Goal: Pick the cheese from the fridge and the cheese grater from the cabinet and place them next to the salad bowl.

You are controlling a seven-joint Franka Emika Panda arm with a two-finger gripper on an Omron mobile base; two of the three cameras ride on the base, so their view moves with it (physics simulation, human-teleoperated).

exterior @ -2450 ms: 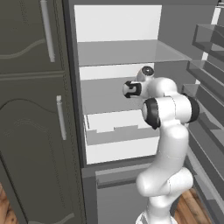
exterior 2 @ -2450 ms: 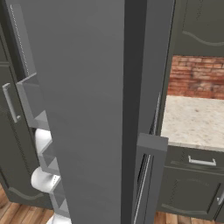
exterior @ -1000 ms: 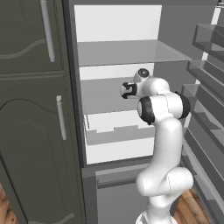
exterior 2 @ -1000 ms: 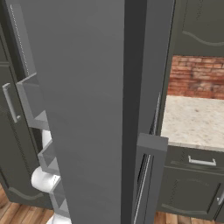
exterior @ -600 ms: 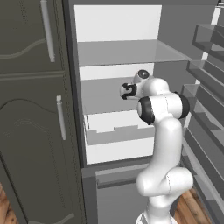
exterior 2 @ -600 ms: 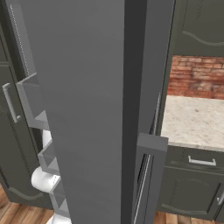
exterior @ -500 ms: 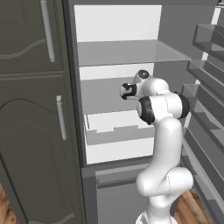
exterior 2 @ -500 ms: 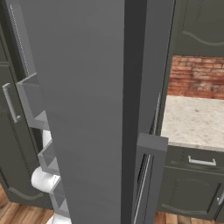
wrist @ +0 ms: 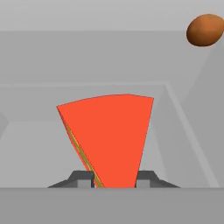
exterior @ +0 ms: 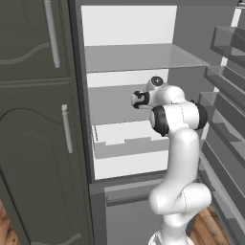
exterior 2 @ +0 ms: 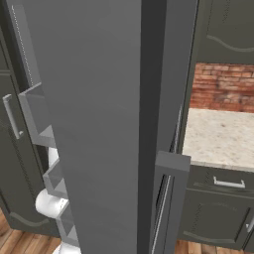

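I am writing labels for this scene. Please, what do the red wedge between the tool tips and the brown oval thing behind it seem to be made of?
The cheese looks like a firm wedge with a matte red, wax-like rind; a thin yellow strip along its left edge suggests the cheese body. The brown oval thing looks smooth with a slight sheen, perhaps an egg or a potato; the render leaves this open.

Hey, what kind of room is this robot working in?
A rendered kitchen, most likely: an open fridge with white shelves, a wedge of cheese inside it, and a stone counter against a brick wall.
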